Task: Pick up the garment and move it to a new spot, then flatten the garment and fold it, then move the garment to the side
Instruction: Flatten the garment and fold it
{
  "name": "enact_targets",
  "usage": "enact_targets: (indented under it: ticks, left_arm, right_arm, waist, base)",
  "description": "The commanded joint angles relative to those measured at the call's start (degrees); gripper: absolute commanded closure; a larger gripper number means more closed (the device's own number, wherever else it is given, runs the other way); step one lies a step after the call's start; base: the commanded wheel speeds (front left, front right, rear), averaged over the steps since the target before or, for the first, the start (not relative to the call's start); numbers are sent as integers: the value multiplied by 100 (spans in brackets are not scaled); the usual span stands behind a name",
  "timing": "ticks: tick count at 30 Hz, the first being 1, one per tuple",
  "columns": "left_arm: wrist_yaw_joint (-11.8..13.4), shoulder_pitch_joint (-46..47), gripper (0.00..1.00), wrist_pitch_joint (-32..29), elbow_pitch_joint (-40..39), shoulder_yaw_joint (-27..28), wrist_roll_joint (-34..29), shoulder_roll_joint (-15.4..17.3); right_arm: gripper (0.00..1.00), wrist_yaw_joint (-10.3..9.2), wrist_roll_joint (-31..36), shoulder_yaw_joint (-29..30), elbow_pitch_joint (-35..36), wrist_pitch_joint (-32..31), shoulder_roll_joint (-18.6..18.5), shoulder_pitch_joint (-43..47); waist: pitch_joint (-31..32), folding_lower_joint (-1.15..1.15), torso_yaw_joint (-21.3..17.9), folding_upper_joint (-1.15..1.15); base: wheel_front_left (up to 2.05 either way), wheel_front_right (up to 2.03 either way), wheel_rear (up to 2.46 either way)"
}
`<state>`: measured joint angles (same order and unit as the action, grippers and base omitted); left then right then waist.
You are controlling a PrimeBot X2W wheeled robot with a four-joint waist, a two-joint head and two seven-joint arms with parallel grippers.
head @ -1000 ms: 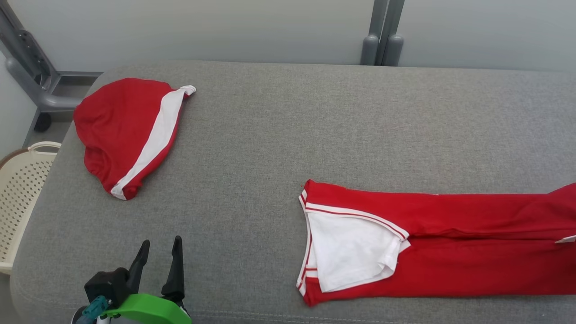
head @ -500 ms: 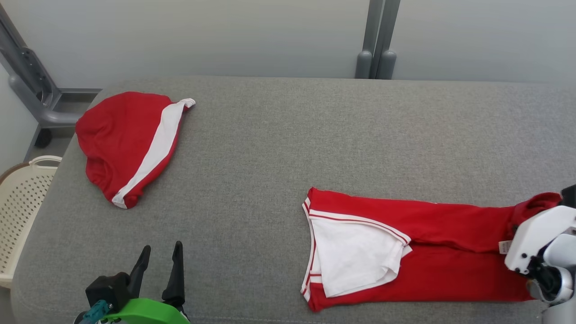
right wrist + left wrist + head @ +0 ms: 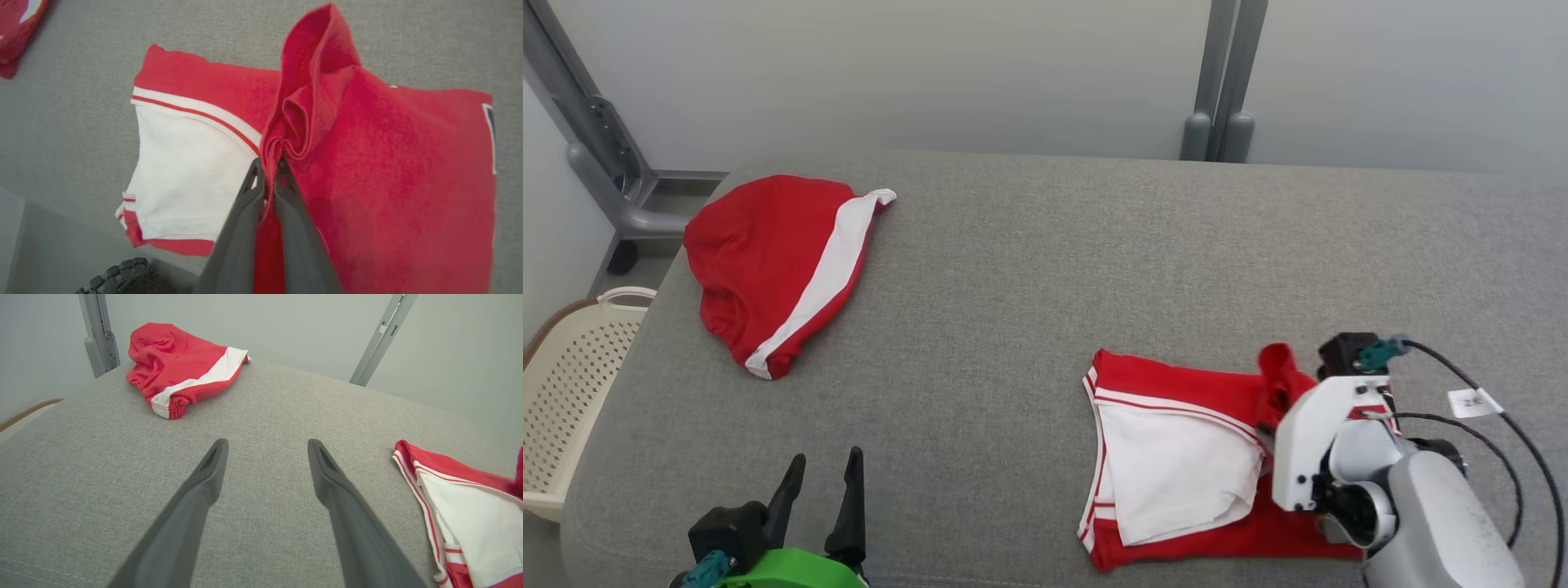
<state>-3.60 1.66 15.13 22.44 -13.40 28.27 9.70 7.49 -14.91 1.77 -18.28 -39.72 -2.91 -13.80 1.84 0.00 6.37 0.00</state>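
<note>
A red garment (image 3: 1176, 384) with a white sleeve (image 3: 1176, 474) lies at the front right of the grey padded table (image 3: 1045, 261). My right gripper (image 3: 267, 163) is shut on a bunched red edge of the garment (image 3: 310, 81), holding it lifted above the flat part, just right of the white sleeve (image 3: 184, 163). In the head view this raised fold (image 3: 1278, 380) stands just left of my right wrist, partly hidden behind it. My left gripper (image 3: 825, 469) is open over bare table at the front left, with nothing between its fingers (image 3: 212, 465).
A second red garment with a white stripe (image 3: 768, 261) lies bunched at the back left of the table. A cream perforated basket (image 3: 572, 392) stands off the table's left edge. Grey metal posts (image 3: 1217, 82) rise behind the table.
My right arm has come in from the right, carrying the garment's right end leftward over itself, so the long red strip is now doubled. The camera shifted slightly. The left gripper stayed put.
</note>
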Motion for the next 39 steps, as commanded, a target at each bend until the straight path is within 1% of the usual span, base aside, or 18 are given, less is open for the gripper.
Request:
enact_targets:
  ticks: [1, 6, 14, 23, 32, 33, 34, 39]
  left_arm:
    - [-37, -77, 0, 3, 16, -16, -15, 37]
    - [-39, -74, 0, -2, 38, -55, -34, 58]
    - [-18, -101, 0, -4, 52, -113, -38, 80]
    - [-51, -51, 0, -14, 79, -209, -32, 73]
    - [-48, 45, 0, -8, 140, -270, -6, 23]
    - [-47, 56, 0, -7, 142, -268, 1, 19]
    - [-46, 65, 0, -5, 145, -264, 7, 18]
    - [-7, 63, 0, -1, 157, -220, 30, 19]
  right_arm:
    - [100, -1, -163, -234, -129, 75, -4, -121]
    - [100, 0, -493, -930, -600, 251, -4, -416]
    - [100, 0, -951, -1646, -1259, 598, -4, -805]
    - [100, 0, -1517, -2222, -2028, 1068, -7, -1281]
    - [100, 0, -1889, -2729, -2754, 1380, -5, -1671]
    - [76, 0, -1905, -2795, -2781, 1436, -3, -1718]
    - [0, 0, -1952, -2816, -2816, 1500, -4, -1754]
    - [0, 0, -2251, -3030, -2798, 1675, -5, -1886]
  waist:
    - [58, 0, 55, 0]
    - [129, 0, 158, 0]
    - [166, 0, 309, 0]
    - [130, 0, 507, 0]
    - [43, 0, 660, 0]
    - [31, 0, 664, 0]
    - [19, 0, 663, 0]
    - [13, 0, 595, 0]
  base:
    - [0, 0, 0]
    - [0, 0, 0]
    - [0, 0, 0]
    - [0, 0, 0]
    - [0, 0, 0]
    - [0, 0, 0]
    - [0, 0, 0]
    - [0, 0, 0]
